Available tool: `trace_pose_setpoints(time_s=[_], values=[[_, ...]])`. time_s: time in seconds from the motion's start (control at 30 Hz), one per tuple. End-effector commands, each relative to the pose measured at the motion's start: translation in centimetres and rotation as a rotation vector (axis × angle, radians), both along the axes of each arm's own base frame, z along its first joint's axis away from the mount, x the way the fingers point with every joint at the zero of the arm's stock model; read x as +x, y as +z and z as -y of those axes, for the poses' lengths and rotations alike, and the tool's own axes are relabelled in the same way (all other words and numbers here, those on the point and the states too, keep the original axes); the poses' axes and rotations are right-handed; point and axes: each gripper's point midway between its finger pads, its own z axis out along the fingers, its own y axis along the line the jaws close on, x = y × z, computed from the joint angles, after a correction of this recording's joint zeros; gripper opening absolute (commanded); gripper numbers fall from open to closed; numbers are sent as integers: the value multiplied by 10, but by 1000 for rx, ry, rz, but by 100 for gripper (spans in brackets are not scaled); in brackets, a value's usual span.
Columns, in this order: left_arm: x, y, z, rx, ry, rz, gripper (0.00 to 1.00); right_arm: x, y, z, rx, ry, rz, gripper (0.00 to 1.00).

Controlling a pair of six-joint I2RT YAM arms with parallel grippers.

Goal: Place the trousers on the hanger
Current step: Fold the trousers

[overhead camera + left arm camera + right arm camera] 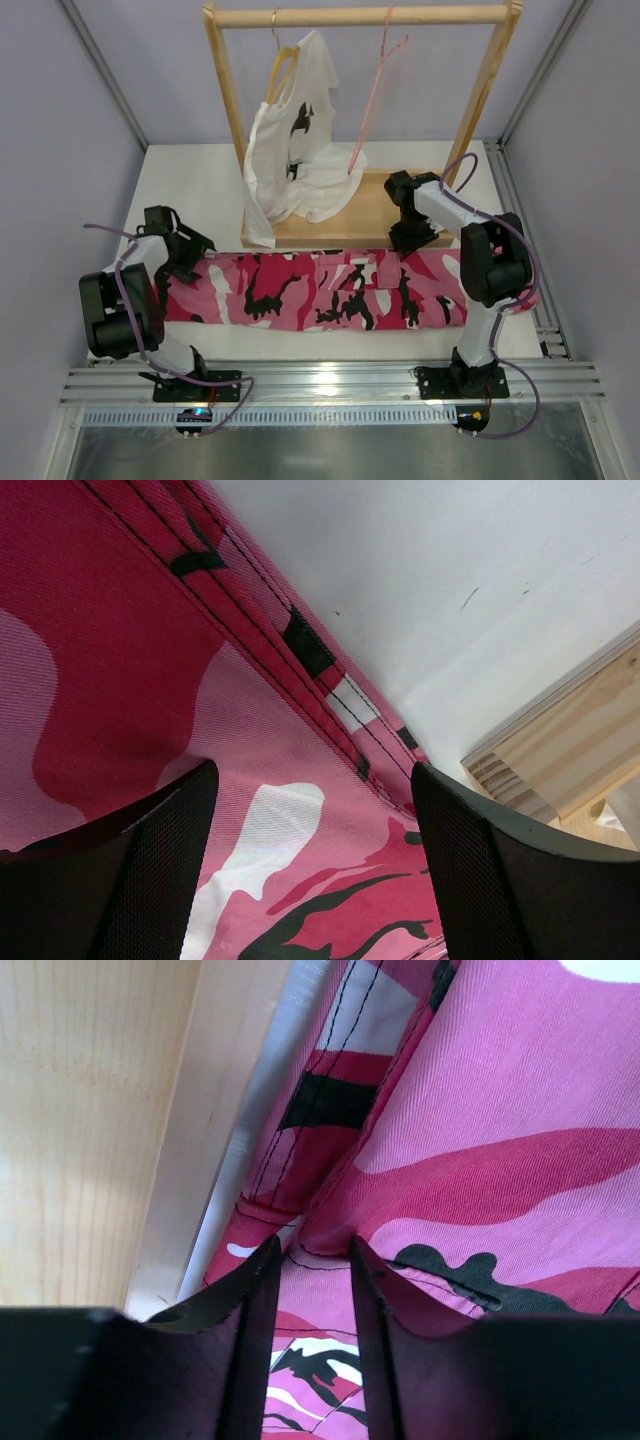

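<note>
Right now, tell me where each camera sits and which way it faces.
Top external: above and behind the robot, looking down at trousers, wooden rack, table; left arm, right arm, left hand, right hand show.
Left wrist: on the left arm, looking down at trousers' edge and table; its fingers show.
Right wrist: on the right arm, looking down at trousers; its fingers show.
Both wrist views share trousers and wooden rack.

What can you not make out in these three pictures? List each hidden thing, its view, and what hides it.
1. Right wrist view: whether the right gripper actually pinches the trousers. Cloth shows in its narrow gap, but the fingers hide the contact.
2. Top view: the trousers' left end, covered by the left arm.
3. Top view: the hanger hook on the rail, too thin to trace.
</note>
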Motion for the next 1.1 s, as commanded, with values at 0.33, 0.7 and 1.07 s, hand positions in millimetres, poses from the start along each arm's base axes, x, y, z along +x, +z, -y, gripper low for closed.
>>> trace_pose_setpoints(time_s=[0.33, 0.7, 1.07], values=[[-17, -19, -16, 79, 38, -73, 79, 6, 5, 4, -27, 1, 77, 4], [-33, -25, -51, 254, 57, -201, 80, 25, 16, 31, -166, 128, 238, 4], [-38, -26, -63, 302, 75, -237, 81, 52, 30, 35, -188, 288, 386, 5]])
